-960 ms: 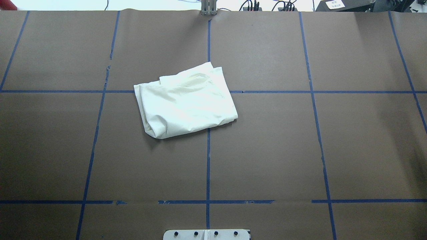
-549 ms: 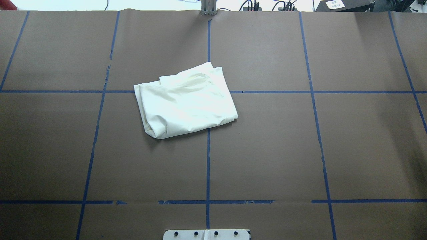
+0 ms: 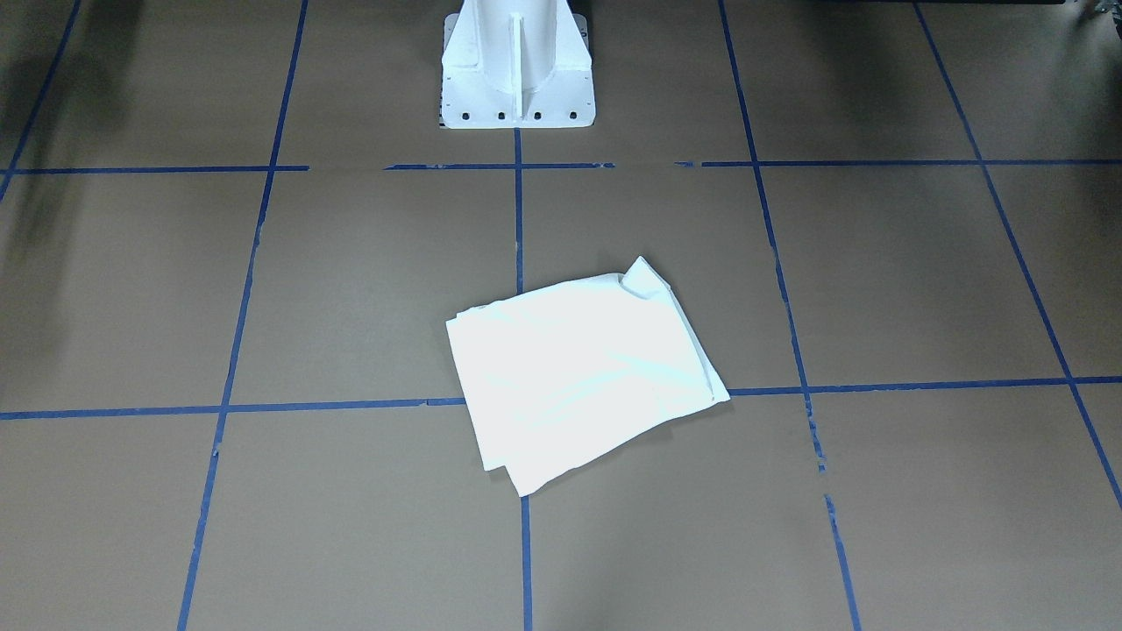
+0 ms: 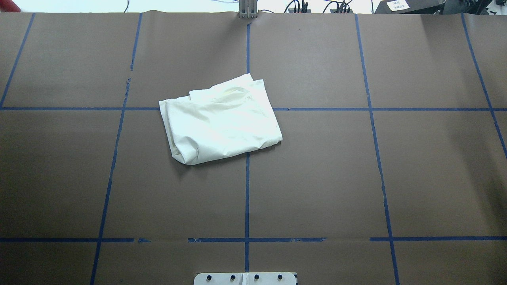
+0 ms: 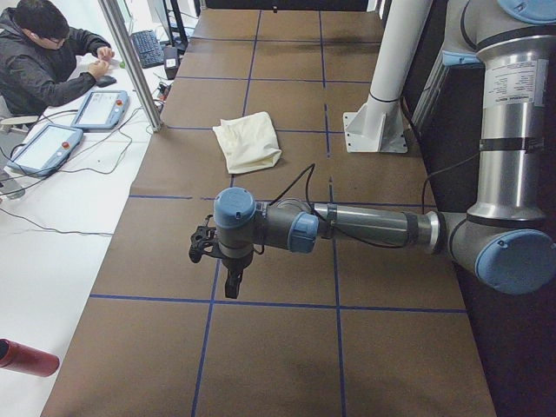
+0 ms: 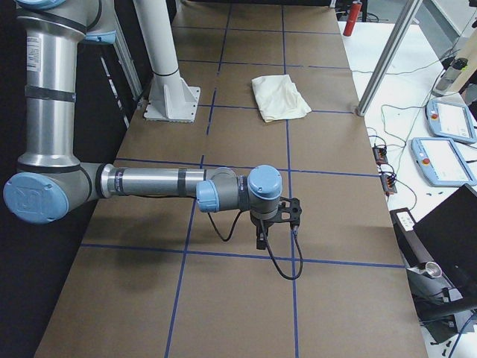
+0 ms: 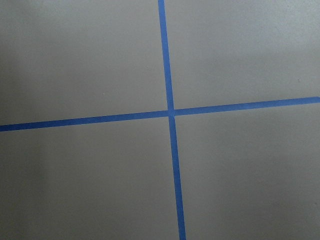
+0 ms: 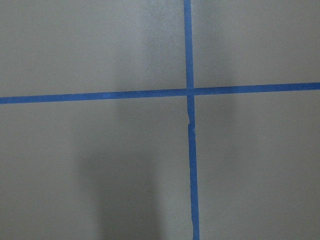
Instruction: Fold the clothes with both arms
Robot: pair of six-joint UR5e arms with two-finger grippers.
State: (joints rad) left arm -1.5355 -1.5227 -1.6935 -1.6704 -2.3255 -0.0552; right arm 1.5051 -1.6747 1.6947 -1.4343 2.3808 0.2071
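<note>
Nothing has shifted: the T-shirt lies folded near the middle of the table, plain side up. I judge it soft, light and limp, best pinched at the layered corners. My left gripper and right gripper hang well apart from it, and I cannot tell whether either is parted or closed.

The shirt shows plain cream-white. The table is brown, crossed by a grid of blue tape. The pedestal is white. The left arm and right arm are grey with light-blue caps. The left gripper and right gripper are black.
</note>
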